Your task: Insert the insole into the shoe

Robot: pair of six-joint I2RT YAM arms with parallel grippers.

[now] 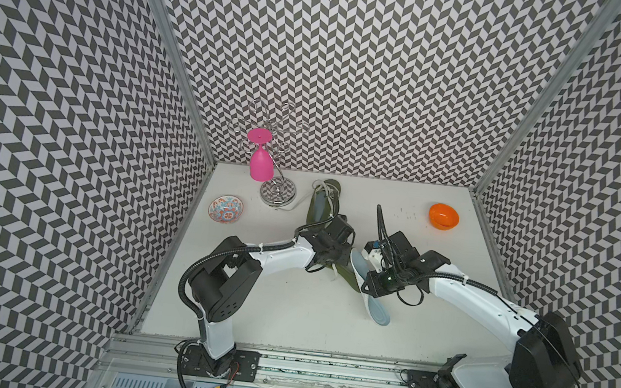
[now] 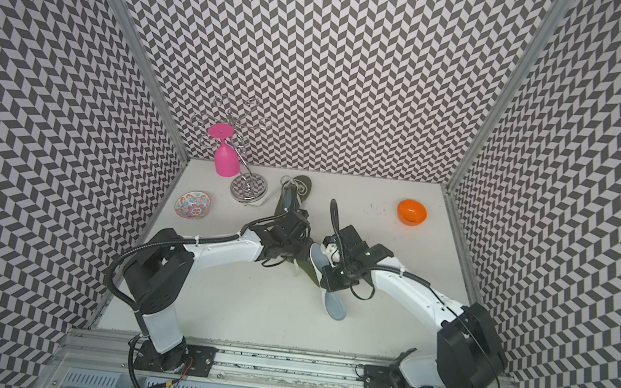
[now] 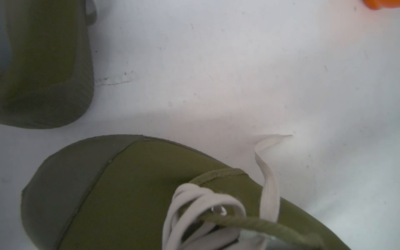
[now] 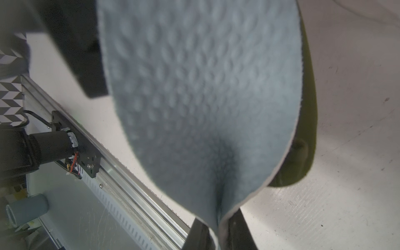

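Pale blue dimpled foam insole (image 1: 378, 313) sits between both grippers, its free end pointing to 5 o'clock and its other end at the olive green canvas lace-up shoe (image 1: 344, 281). Right gripper (image 4: 218, 234) pinches the insole edge, likely to feed it in. Left gripper (image 1: 327, 260) is pressed together at the shoe, probably steadying it.

light: bright, even, overhead | shadows: soft, pale, on table (image 1: 286, 319) | top views: sharp, walls (image 1: 29, 131) bowed at edges | wrist views: close insole (image 4: 194, 97) and shoe (image 3: 129, 194) blurred
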